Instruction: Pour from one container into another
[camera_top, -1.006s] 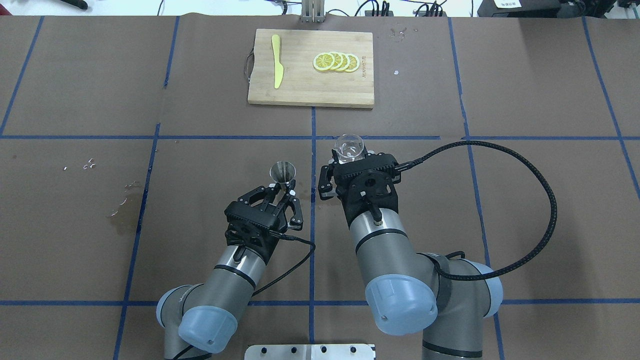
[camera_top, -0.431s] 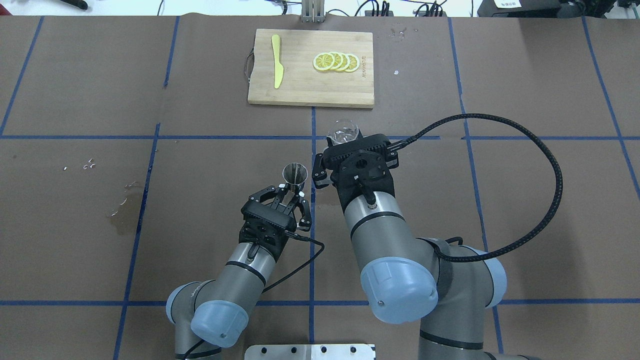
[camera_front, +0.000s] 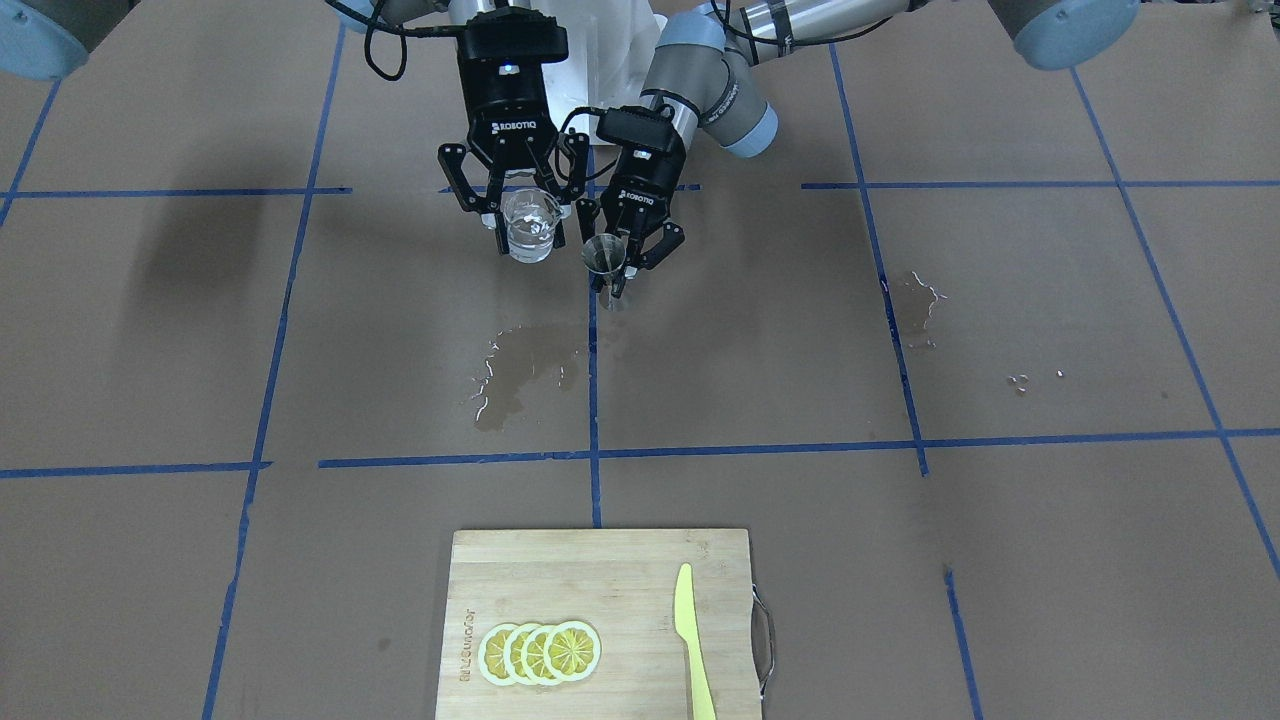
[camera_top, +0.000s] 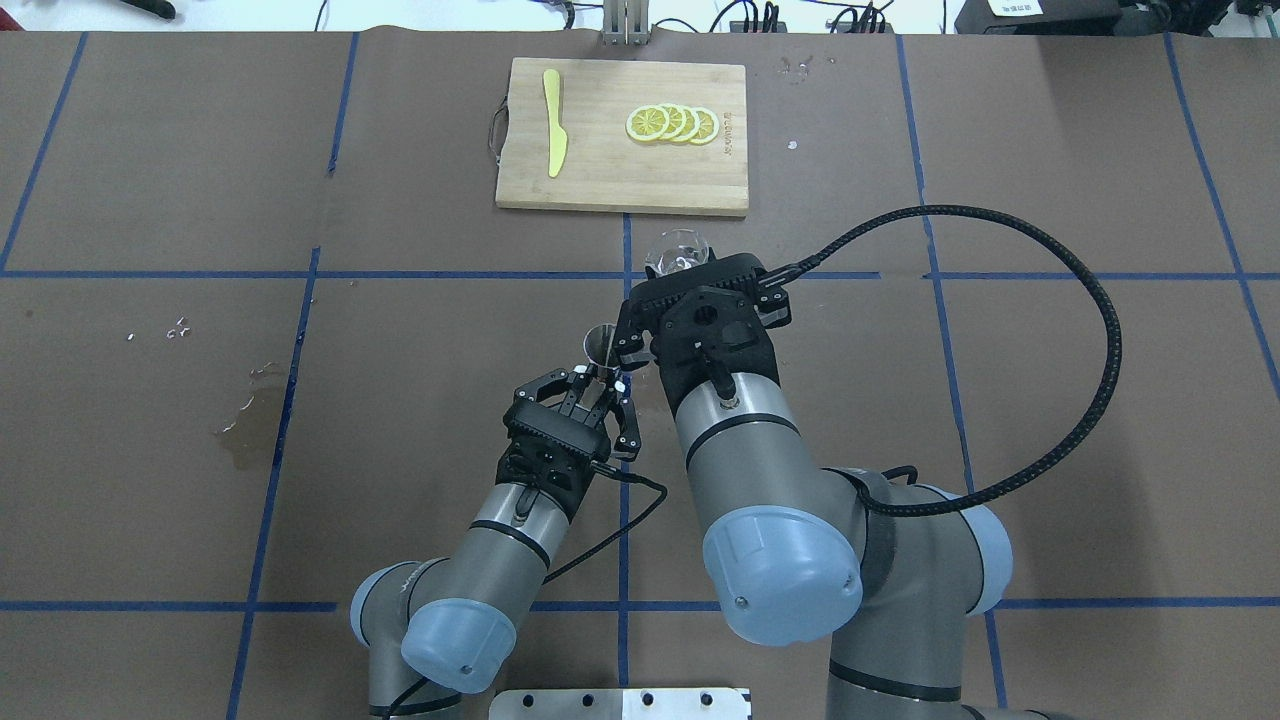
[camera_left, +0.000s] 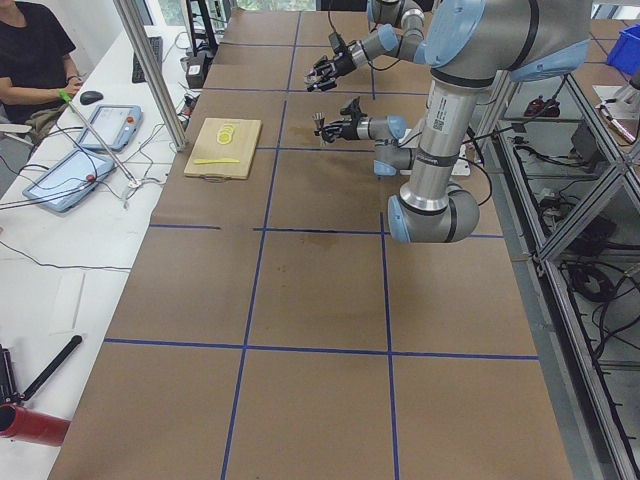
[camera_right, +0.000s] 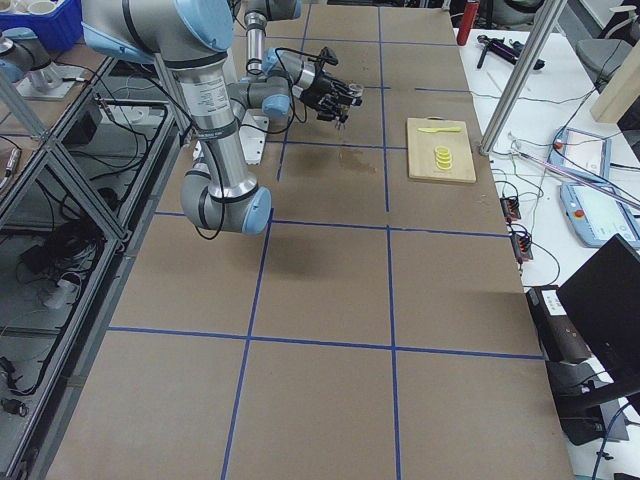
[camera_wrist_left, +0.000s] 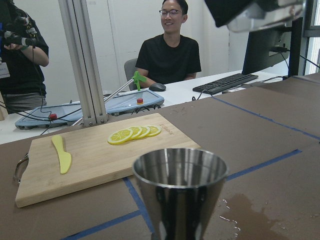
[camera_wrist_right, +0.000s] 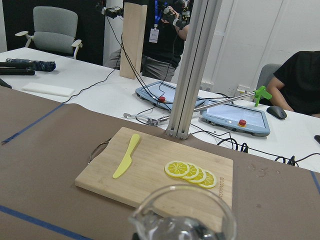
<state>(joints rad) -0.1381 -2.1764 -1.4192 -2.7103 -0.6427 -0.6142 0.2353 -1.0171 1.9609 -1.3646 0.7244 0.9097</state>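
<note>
Near the middle of the table, close to the robot's base, a small clear glass cup (camera_front: 528, 228) sits upright between the fingers of the right gripper (camera_front: 527, 216), which pinch its sides from behind. A little clear liquid shows in the bottom of the cup. Just beside it, on the robot's left, is a grey metal jigger (camera_front: 603, 257) with an hourglass shape. The left gripper (camera_front: 612, 270) pinches it at its narrow waist, with its open upper cone facing up. The two vessels are close together but not touching. In the left wrist view, the cup hangs higher than the jigger's rim, above and to one side of it. Both appear to be lifted off the table (camera_front: 900, 520), which is covered in brown paper crossed by blue tape lines.

A wet patch (camera_front: 515, 370) darkens the paper in front of the grippers, and a second smaller stain (camera_top: 245, 420) lies well out on the robot's left. At the far edge from the robot lies a wooden cutting board (camera_top: 610, 185). It carries a row of overlapping lemon slices (camera_top: 672, 123) and a yellow plastic knife (camera_top: 553, 125), set apart from each other. Beyond the table, a seated person in a black shirt (camera_wrist_left: 170, 52) is at a white desk.
</note>
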